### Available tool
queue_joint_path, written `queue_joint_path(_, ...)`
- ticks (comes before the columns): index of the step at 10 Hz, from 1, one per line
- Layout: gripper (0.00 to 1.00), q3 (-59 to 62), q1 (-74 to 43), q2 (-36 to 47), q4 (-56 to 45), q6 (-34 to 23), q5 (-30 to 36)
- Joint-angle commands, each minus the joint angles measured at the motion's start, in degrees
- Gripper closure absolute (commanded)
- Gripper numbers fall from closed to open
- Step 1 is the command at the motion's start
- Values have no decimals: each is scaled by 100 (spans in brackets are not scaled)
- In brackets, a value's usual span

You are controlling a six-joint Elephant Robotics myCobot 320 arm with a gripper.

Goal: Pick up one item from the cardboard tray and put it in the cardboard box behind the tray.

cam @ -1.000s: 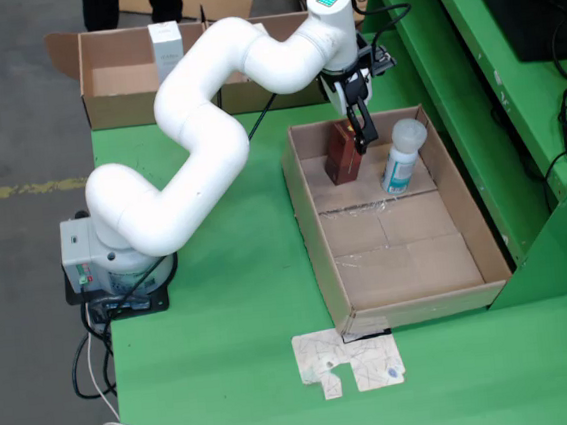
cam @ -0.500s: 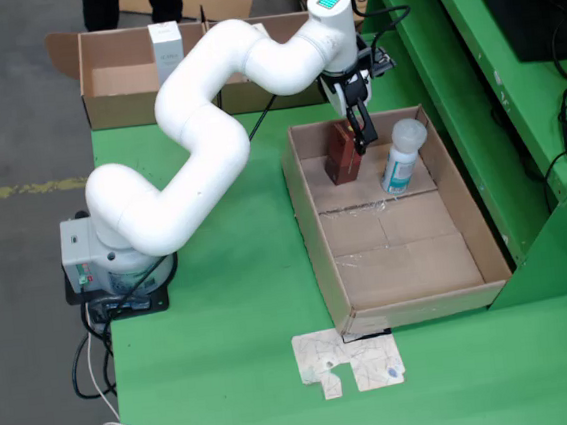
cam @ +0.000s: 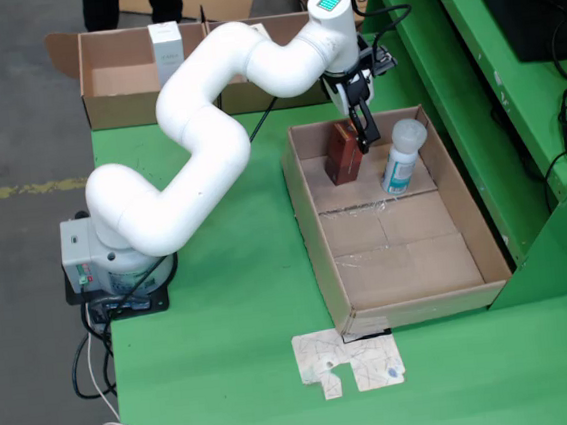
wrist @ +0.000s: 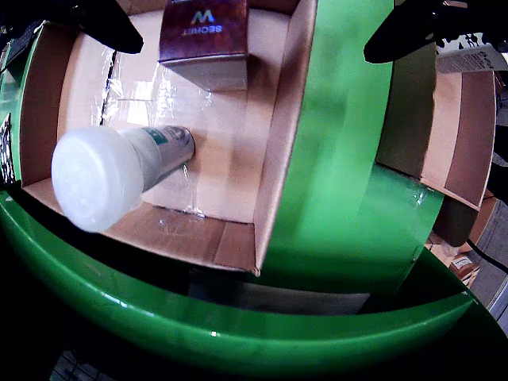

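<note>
Approach step judged in hand. Gripper (cam: 362, 137) was seen spread, nothing pinched, low at the brown carton (cam: 342, 153) in the tray's (cam: 410, 271) far end. Bottle (cam: 402, 156) stood just beside. Closing on the carton was wanted next, then lifting clear of the tray wall toward the box (cam: 120, 82) beyond.

Tray (cam: 409, 261) holds two items: one brown box (cam: 342, 153), one white-capped bottle (cam: 401, 156); one cardboard box (cam: 115, 83) behind

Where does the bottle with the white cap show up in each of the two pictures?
Fixed view: the bottle stands upright at the tray's far end, right of the brown box.
Gripper view: the bottle is at left, cap toward the camera.
Shared landmark: the brown box, at the top here.
</note>
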Motion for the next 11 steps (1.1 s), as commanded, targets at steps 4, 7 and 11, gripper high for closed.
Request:
queue_joint_path(4, 0, 149, -39, -35, 769, -190, -126)
queue_joint_path(7, 0, 149, -61, 10, 669, -204, -105)
queue_joint_path(11, 0, 149, -237, -6, 751, -410, -131)
